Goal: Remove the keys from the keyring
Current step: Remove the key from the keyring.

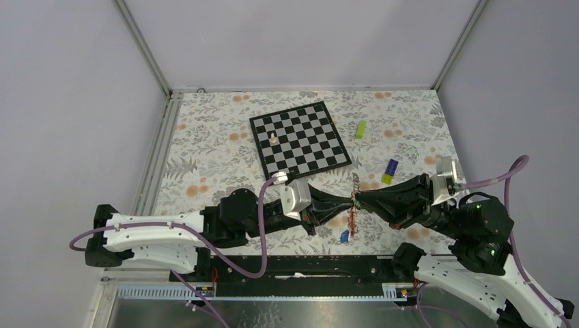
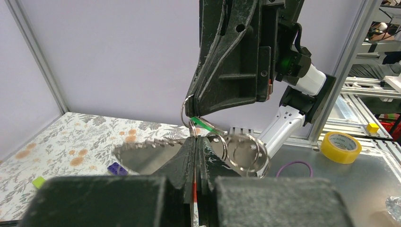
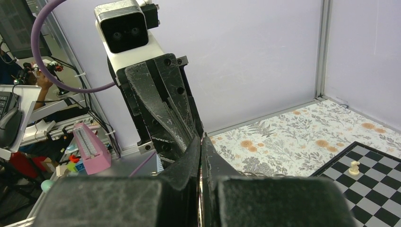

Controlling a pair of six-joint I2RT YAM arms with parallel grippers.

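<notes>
Slippage worries me — my left pincer [image 2: 196, 140] is shut on the tiny silvery metal keys [image 2: 142, 153], my right pincer [image 2: 191, 113] shut on the thin silvery keyring [image 2: 184, 109], above the floral tabletop [image 1: 205, 137]; a skewed pull could drop both.

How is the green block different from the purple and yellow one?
The green block is lime all over; the purple and yellow block has two colours. The green block lies farther back, right of the chessboard; the purple and yellow block lies nearer the front, off the board's near corner. Both are small, oblong and lie on the table, untouched.
</notes>
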